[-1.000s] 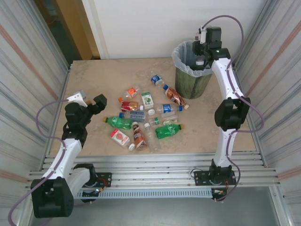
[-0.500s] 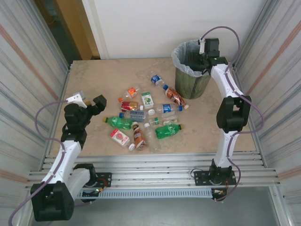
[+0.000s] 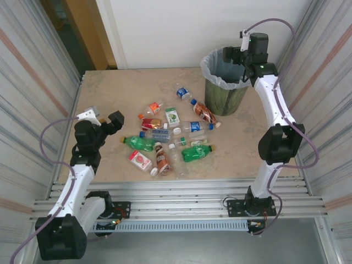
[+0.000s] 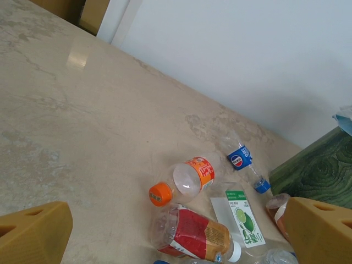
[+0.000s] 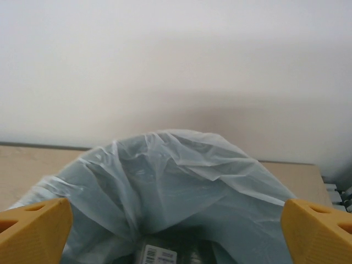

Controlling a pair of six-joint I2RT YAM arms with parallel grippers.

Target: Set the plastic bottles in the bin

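Over the right rim of the bin [image 3: 224, 98], the right arm stands stretched tall from its base. Its wrist is bent leftward, so the right tool [image 3: 234, 55] hangs above the liner bag [image 5: 165, 165]. Its yellow fingers are spread wide with nothing between them. A barcoded label [image 5: 157, 254] shows low inside the liner.

On the left side, the left arm is folded low. The left tool [image 3: 104, 118] is raised off the worktop [image 3: 121, 88] and aimed right, toward the plastic bottles [image 3: 170, 135]. It is fully open and empty.

The bottles lie scattered at mid-worktop, left of the bin. Among them are 2 green bottles [image 3: 140, 143], an orange-capped bottle [image 4: 184, 179], a blue-labelled bottle [image 4: 242, 157] and a brown bottle [image 3: 203, 113] just beside the bin's base.

The worktop is beige marbled stone. Corrugated metal panels [image 3: 33, 82] close both sides, a white wall [image 3: 165, 33] stands behind, and aluminium rails [image 3: 176, 201] run along the near edge.
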